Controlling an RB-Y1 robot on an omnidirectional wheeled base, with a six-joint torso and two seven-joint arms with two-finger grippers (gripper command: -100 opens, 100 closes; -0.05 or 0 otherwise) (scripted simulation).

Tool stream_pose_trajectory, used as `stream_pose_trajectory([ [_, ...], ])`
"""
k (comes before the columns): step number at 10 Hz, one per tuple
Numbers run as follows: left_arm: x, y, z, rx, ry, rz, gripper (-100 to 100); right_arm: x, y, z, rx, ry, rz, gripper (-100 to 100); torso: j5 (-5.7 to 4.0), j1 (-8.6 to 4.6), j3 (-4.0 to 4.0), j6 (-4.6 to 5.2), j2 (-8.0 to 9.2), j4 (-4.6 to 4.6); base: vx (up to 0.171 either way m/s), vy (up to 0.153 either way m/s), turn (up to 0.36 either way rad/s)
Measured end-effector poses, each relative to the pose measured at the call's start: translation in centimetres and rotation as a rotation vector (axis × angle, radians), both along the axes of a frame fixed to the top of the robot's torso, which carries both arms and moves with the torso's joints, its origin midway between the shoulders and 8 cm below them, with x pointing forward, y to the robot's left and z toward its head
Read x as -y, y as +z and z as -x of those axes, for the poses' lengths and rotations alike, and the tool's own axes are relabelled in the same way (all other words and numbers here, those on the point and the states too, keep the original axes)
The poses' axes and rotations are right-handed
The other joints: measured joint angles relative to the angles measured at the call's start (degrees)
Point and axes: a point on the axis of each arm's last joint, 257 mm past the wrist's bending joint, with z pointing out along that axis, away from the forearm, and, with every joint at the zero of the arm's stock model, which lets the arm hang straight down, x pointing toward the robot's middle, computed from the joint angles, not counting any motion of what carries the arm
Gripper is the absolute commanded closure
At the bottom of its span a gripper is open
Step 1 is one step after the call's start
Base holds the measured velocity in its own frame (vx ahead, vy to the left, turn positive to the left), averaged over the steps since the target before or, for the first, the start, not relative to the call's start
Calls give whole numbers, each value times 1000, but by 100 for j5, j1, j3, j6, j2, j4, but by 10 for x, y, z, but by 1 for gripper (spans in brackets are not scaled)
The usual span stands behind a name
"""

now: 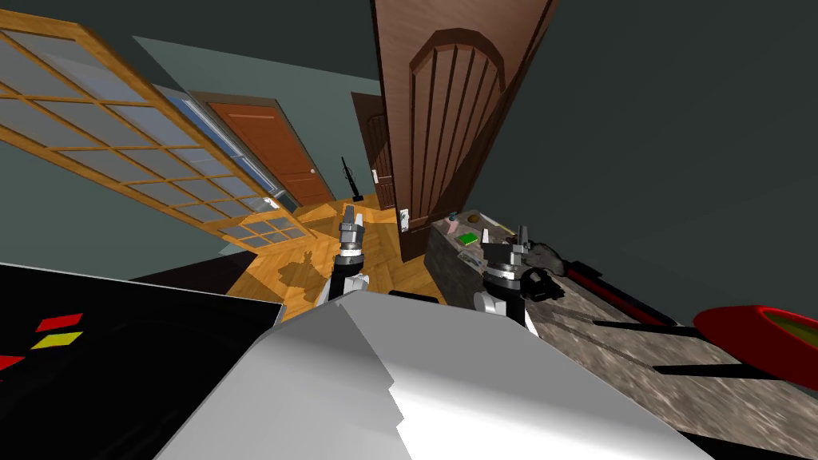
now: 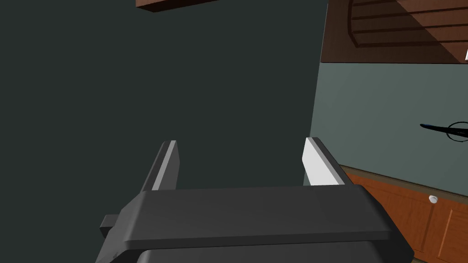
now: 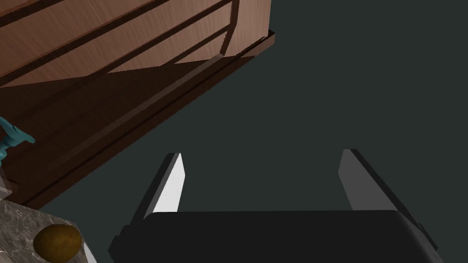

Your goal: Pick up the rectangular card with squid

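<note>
marbled counter (image 1: 595, 345) | green block (image 1: 468, 238) | brown ball (image 3: 57, 242) | red dish (image 1: 759, 339)

no text, label, number or sign can be read anywhere.

Small items (image 1: 468, 238) at the table's (image 1: 639, 359) far end, too tiny to identify; a red-rimmed round object (image 1: 759, 335) runs off frame.
</note>
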Motion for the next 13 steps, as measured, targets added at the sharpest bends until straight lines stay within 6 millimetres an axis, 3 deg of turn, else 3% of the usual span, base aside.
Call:
stream_pose_trajectory([
  [13, 0, 0, 0, 0, 0, 0, 0, 3, -56, -17, -66, 257, -400, -100, -2, -13, -2, 5, -4, 0, -37, 49, 106],
])
